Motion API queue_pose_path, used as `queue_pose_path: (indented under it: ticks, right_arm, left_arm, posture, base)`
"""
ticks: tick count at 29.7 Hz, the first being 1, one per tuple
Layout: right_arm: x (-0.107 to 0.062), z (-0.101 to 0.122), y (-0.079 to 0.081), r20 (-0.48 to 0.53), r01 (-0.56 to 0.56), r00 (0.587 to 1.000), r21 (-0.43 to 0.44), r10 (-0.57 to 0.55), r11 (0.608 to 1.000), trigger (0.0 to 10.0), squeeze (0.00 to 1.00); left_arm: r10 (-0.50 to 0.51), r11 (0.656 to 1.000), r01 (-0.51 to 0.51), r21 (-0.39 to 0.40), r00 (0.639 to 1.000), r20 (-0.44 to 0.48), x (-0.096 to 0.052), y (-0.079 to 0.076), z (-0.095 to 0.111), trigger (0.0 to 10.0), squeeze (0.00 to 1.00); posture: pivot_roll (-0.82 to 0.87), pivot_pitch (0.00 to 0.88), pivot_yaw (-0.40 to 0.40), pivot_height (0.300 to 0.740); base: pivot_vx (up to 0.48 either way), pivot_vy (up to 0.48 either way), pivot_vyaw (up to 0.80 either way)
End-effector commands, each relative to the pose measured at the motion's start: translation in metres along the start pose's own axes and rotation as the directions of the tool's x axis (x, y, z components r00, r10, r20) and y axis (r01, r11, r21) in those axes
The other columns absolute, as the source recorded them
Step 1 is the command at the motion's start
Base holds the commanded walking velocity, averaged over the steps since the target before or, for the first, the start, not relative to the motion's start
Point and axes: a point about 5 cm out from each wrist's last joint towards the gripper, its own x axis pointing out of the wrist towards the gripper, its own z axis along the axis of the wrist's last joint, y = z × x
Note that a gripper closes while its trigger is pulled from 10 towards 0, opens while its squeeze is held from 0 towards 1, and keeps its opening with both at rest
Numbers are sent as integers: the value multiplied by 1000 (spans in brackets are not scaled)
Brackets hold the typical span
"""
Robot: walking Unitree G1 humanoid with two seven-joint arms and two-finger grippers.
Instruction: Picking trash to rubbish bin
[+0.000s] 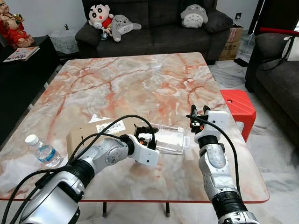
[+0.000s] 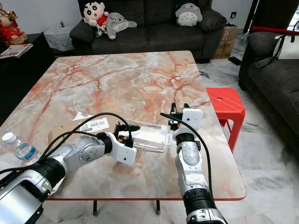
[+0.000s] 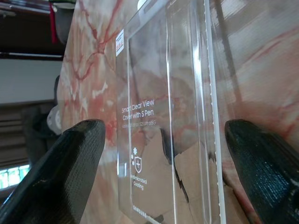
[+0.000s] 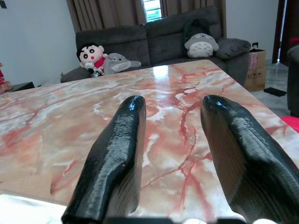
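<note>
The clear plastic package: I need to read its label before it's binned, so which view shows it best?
The left wrist view: the clear plastic package lies between the open left gripper fingers, its print readable. Both eye views show it small, flat on the marble table. The right wrist view catches a pale blurred edge, possibly it.

A clear plastic package [image 1: 167,138] lies flat on the table's near part, beside a flattened cardboard box [image 1: 96,132].

One marble table [image 1: 140,84]. On it, lower left of the frame: one water bottle [image 1: 43,150], one cardboard box [image 1: 93,133], one clear plastic package [image 1: 169,138]. Upper frame: one sofa [image 1: 154,28] bearing three plush toys [image 1: 101,17] [image 1: 122,25] [image 1: 194,16]. Right: one red stool [image 1: 238,106]. Two grippers [image 1: 150,133] [image 1: 198,113].
</note>
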Motion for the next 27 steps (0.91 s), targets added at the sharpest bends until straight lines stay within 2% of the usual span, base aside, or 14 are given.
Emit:
queue_pose_path:
  ticks: [1,8,13,16,21,27]
  right_arm:
    - [3,2,3,5,-6,1000,9,6,1000,10000,0]
    - [3,2,3,5,-4,1000,11,4,1000,10000,0]
    - [2,2,3,5,-3,1000,11,3,1000,10000,0]
    - [1,2,3,5,-4,1000,11,4,1000,10000,0]
    - [1,1,3,0,-5,1000,12,5,1000,10000,0]
    - [1,0,4,-2,-8,1000,15,8,1000,10000,0]
  left_arm:
    - [-7,1000,8,30,999,-51,2,3,-6,10000,0]
    - [-7,999,8,38,999,-37,7,3,1,10000,0]
    - [2,999,0,38,998,-59,7,3,-1,10000,0]
    - [63,997,-59,42,992,-105,3,16,-10,10000,0]
    - [102,994,-96,50,983,-152,-2,31,-20,10000,0]
    - [67,997,-62,36,986,-153,-2,22,-21,10000,0]
  posture:
    - [81,11,84,740]
    - [77,11,85,740]
    - [75,14,86,740]
    - [76,16,85,740]
    - [84,16,83,740]
    - [81,16,86,740]
  base:
    - [0,0,0]
    - [0,0,0]
    - [0,0,0]
    - [0,0,0]
    - [0,0,0]
    - [0,0,0]
